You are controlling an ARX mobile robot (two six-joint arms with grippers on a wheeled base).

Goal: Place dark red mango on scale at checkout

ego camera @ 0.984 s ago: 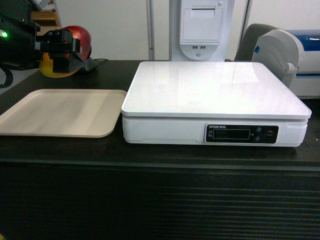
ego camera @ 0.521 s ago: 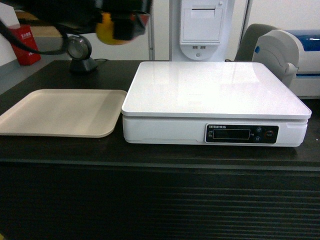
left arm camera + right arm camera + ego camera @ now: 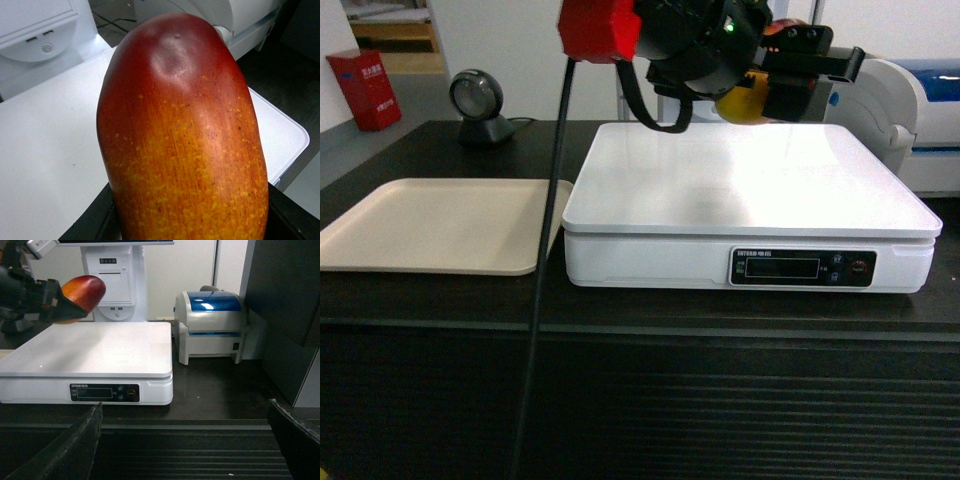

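The dark red mango (image 3: 185,140) fills the left wrist view, red at its far end and orange-yellow near the fingers. My left gripper (image 3: 190,225) is shut on it, a black finger on each side. In the head view the left gripper (image 3: 790,85) holds the mango (image 3: 745,103) in the air above the back of the white scale (image 3: 750,180). The scale stands on the dark checkout (image 3: 620,400). My right gripper (image 3: 182,450) is open and empty, low in front of the checkout's ribbed front; it does not show in the head view.
A beige tray (image 3: 430,225) lies left of the scale. A barcode scanner (image 3: 478,105) stands behind the tray. A white receipt terminal (image 3: 115,280) rises behind the scale, and a label printer (image 3: 212,325) sits to its right. The left arm's cable (image 3: 545,280) hangs across the scale's left edge.
My left arm has swung right with the mango, from the far left behind the tray to above the back of the scale.
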